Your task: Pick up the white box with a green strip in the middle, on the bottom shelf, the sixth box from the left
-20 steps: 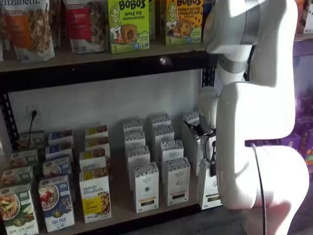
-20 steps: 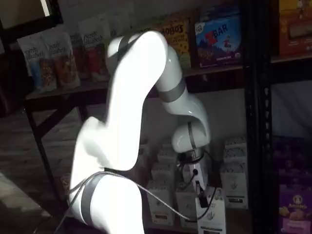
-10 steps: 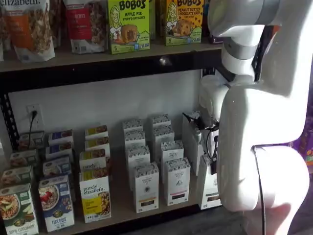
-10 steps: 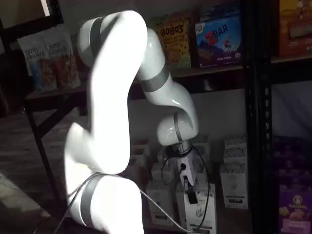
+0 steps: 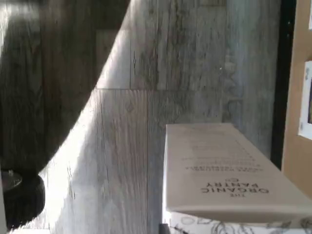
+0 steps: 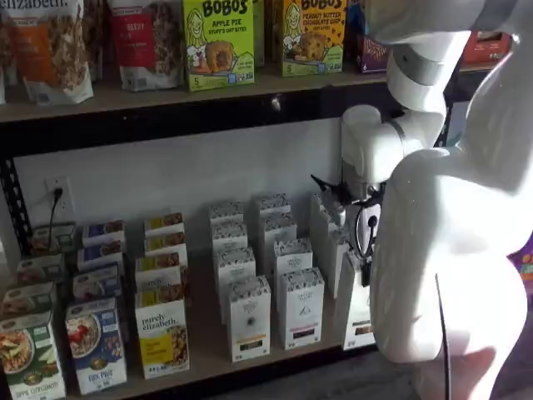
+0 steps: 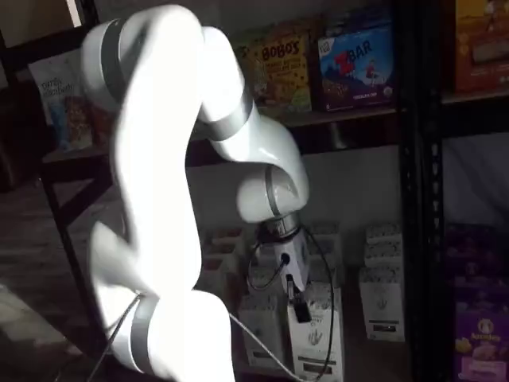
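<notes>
Backdrop: black metal rack against a white wall, grey wood-plank floor [image 5: 146,73] below

Bottom shelf [image 6: 208,350]: pale board with rows of cartons – colourful cereal boxes at one end, yellow-labelled boxes [image 6: 162,333] next, then rows of white cartons with speckled tops

Upper shelf [image 6: 166,93]: granola bags and green and orange Bobos boxes [image 6: 219,42]

Arm [image 6: 441,250]: large white links fill much of both shelf views, bent down toward the white cartons

Gripper [image 7: 298,306]: white body with a dark finger and a cable beside it, on the top of the white box – fingers seen side-on, but the box hangs from them

White box [image 7: 316,342]: lifted off the shelf, hanging in front of it, below the wrist; in the wrist view its pale side [image 5: 219,170] reads "THE ORGANIC PANTRY", seen over the floor planks
</notes>
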